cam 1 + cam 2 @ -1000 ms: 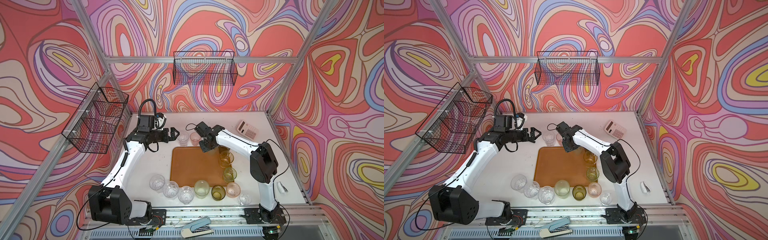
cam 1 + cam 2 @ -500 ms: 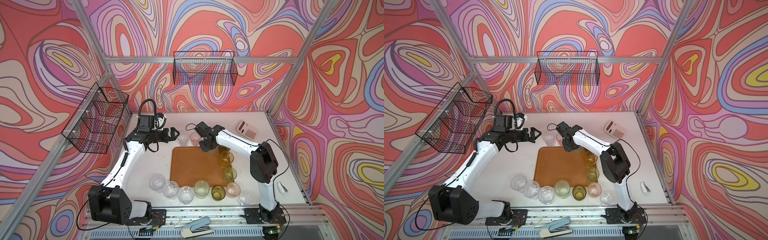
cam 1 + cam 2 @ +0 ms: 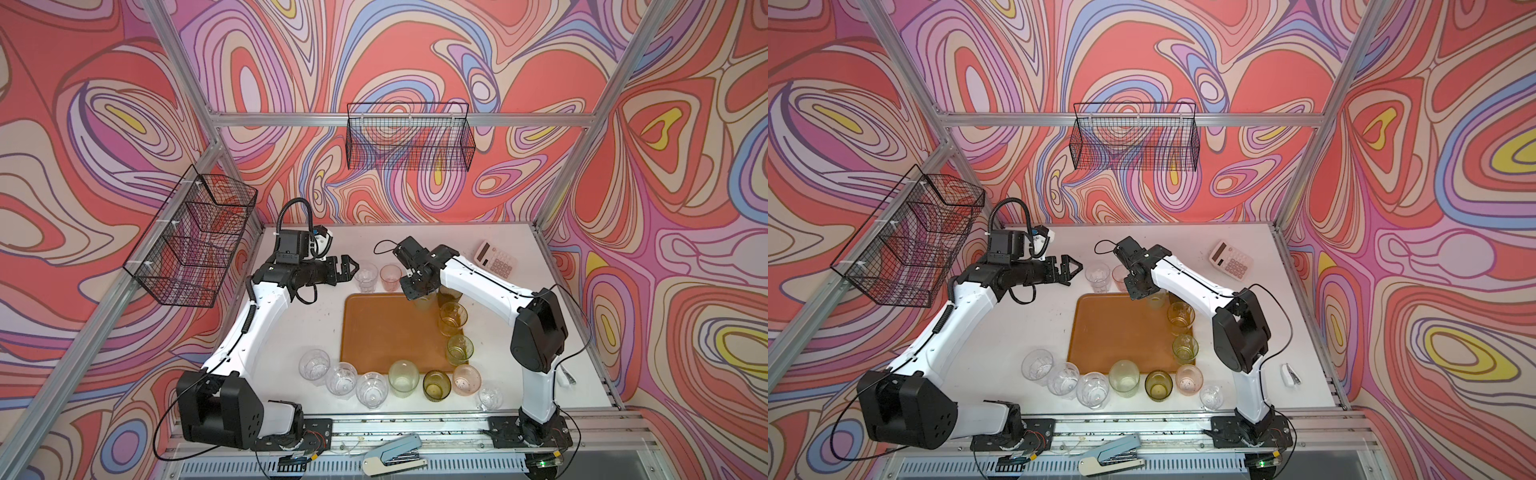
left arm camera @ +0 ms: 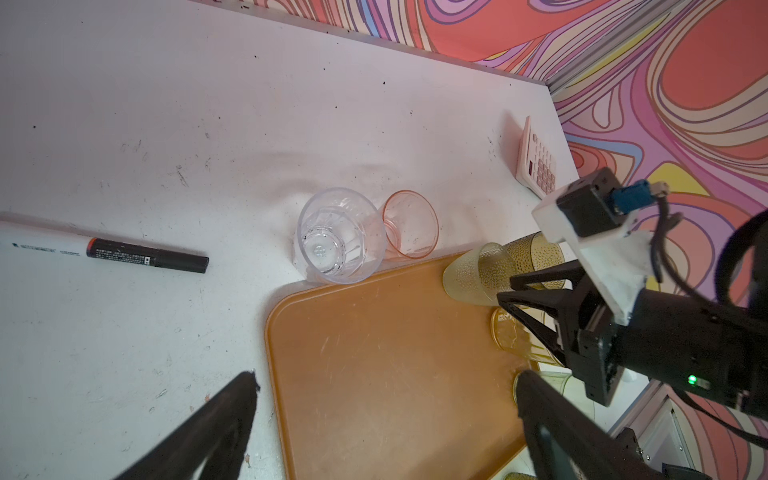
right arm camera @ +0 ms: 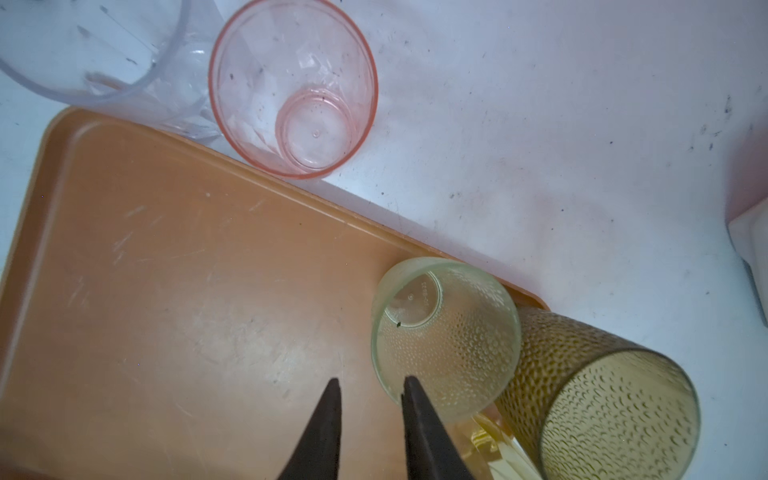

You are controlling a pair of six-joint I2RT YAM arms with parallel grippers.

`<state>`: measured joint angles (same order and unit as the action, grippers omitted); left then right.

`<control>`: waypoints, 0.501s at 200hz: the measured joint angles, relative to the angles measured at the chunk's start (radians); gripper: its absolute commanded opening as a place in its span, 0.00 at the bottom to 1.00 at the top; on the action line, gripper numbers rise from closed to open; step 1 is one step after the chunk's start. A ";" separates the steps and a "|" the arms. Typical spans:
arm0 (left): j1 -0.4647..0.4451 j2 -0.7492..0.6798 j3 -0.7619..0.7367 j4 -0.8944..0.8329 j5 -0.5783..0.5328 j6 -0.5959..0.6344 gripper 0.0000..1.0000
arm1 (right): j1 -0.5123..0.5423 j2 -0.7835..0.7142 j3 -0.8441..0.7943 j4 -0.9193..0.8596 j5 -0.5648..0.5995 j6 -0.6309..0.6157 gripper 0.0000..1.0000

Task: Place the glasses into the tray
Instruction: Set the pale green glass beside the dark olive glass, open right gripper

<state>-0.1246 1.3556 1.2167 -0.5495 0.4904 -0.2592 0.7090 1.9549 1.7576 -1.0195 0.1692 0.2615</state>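
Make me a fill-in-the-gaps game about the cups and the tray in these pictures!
1. The pink glass at the back stands on the ___, just outside the tray.
2. The pale green dimpled glass stands in a ___ of the tray.
3. The left gripper is wide ___ and holds nothing.
4. The pink thing with buttons is a ___.
Missing words: table; corner; open; calculator.

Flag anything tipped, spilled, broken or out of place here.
Nothing looks tipped or spilled. The only oddities are off-task clutter: a marker lying on the table, a calculator at the back, and a stapler at the front edge.
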 measured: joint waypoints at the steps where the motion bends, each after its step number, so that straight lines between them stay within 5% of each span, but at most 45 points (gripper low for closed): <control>1: 0.000 0.000 0.000 0.000 0.000 0.000 1.00 | 0.000 -0.001 0.000 -0.001 0.000 0.000 0.27; 100: 0.000 0.000 0.000 0.000 0.000 0.000 1.00 | 0.011 -0.166 -0.018 -0.119 -0.010 0.035 0.28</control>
<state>-0.1246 1.3556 1.2167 -0.5495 0.4908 -0.2592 0.7197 1.7885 1.7397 -1.1385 0.1593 0.2966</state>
